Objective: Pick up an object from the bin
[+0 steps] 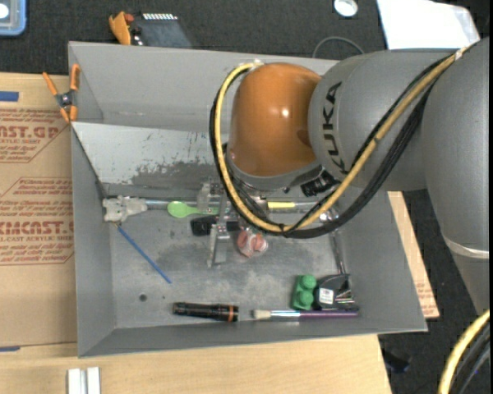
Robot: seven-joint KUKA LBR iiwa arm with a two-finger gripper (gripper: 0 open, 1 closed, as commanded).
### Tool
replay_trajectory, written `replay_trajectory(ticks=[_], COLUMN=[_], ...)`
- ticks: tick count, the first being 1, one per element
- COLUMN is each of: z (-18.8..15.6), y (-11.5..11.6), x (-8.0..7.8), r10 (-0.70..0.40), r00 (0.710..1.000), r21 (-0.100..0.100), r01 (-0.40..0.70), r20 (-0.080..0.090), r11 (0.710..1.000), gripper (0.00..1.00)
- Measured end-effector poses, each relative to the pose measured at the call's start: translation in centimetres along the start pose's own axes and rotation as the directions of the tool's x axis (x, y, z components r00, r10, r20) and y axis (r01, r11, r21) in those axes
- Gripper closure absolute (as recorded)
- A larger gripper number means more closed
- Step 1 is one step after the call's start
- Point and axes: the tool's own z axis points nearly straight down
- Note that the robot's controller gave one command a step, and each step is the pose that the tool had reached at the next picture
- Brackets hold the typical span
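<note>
Contents of the grey metal bin [90, 245], listed from its left wall. First we note a white, knobbly piece [123, 209] against the sloped back wall. Below it a thin blue stick [145, 255] lies slantwise on the floor. Next comes a green spoon-shaped thing [181, 210], and near the front wall a black marker [205, 310] lies flat. In the bin's middle we log the gripper [217, 247], low over the floor under the arm's orange cover. We cannot tell whether the pincer is spread or pressed together, and we see nothing held in it. Just beside it on the right lies a pinkish round thing [251, 242], the nearest candidate for the pick. At the front right we note a purple-handled brush [304, 313], a green block [305, 292] and a small black-and-silver item [337, 294], close together. We judge the step in hand to be the descent or the grasp, with no lift begun. The next move calls for closing squarely on one thing, most likely the pinkish one, which may roll away if nudged off-centre.
</note>
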Motion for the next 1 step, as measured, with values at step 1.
replay_trajectory(ticks=[1], z=[-0.48], y=[-0.08], x=[-0.15], r10=[0.002], r00=[1.0], r21=[-0.001], r01=[-0.002], r20=[0.007], r11=[1.0], gripper=[0.0])
